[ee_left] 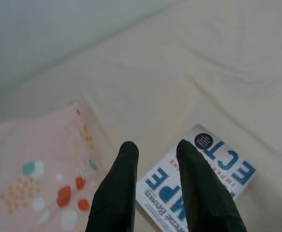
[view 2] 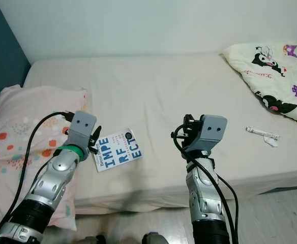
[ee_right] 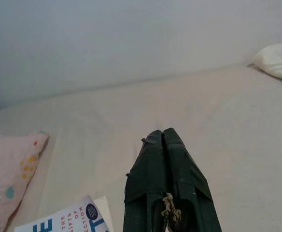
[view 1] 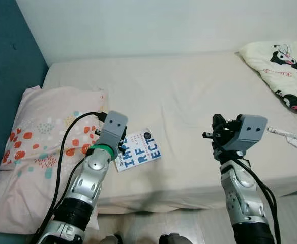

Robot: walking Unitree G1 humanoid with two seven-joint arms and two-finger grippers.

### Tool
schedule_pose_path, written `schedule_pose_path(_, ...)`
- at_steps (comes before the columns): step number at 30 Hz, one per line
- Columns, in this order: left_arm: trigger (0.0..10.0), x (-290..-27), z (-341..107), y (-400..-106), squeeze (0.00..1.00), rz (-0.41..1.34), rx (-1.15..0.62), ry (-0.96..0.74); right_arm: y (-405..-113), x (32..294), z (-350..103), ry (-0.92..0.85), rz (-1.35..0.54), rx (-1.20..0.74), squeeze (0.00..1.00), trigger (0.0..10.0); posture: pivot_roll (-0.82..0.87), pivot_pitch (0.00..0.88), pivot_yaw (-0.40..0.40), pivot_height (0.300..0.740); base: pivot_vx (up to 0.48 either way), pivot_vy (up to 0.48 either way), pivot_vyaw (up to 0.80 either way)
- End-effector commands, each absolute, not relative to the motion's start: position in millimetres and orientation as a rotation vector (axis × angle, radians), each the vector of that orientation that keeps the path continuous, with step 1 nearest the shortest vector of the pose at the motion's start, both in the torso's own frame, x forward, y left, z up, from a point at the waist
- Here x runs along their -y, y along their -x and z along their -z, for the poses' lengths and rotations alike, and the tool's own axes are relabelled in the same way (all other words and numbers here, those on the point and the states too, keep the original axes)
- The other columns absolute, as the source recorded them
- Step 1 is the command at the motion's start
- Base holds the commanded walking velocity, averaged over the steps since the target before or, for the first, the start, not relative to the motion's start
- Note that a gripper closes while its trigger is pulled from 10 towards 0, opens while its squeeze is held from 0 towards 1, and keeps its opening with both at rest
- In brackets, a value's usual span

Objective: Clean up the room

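I am looking down on a bed with a plain cream sheet, pushed against a pale wall, with a dark teal padded headboard on my left. A pink pillow with red, teal and yellow spots lies at the head end, hanging over the near edge of the mattress. At the far right corner sits a folded cream blanket printed with black-and-white cartoon figures and some small red writing I cannot read.

The book is the thing to tidy. It lies flat near the front edge of the bed, just beside the pillow, white-covered, with big blue block letters stacked as "IMPE / RF / ECT" and a small dark round sticker at one corner. In the left wrist view I can also read "Brown" along the edge, and the right wrist view catches "GIFTS OF" in small type on its cover.

My left gripper hovers well above the book's pillow-side end, its two black fingers apart with a clear gap between them, not touching the cover. My right gripper is held up over the bare middle of the sheet, well apart from the book, its fingers pressed together with nothing between them.

Further right, near the front edge, lies a small white crumpled wrapper; its print is too small to read.
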State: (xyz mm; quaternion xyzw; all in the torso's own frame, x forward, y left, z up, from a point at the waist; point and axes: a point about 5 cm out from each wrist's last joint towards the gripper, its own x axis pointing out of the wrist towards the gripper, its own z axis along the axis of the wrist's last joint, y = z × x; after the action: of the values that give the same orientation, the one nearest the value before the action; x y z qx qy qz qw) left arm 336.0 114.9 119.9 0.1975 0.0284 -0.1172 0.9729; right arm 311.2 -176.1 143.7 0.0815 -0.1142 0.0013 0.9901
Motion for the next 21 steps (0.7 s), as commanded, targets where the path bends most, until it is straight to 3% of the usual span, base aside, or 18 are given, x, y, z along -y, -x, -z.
schedule_pose_path(1,10.0,-115.0,-111.4,-330.9,0.00,0.237,-0.065,-0.450,-309.3,176.6,-136.2,-0.170,0.004,0.204,0.00,10.0,-0.07,0.098,0.057,0.649,0.000,0.000,0.00)
schedule_pose_path(18,10.0,-110.7,-112.2,-330.6,0.00,0.273,0.001,-0.609,-309.4,175.8,-135.4,-0.169,0.002,0.201,0.00,10.0,-0.07,0.095,0.060,0.594,0.000,0.000,0.00)
schedule_pose_path(21,10.0,-107.5,-115.7,-334.8,0.00,0.289,0.057,-0.824,-309.4,175.8,-135.6,-0.177,0.005,0.202,0.00,10.0,-0.06,0.103,0.062,0.594,0.000,0.000,0.00)
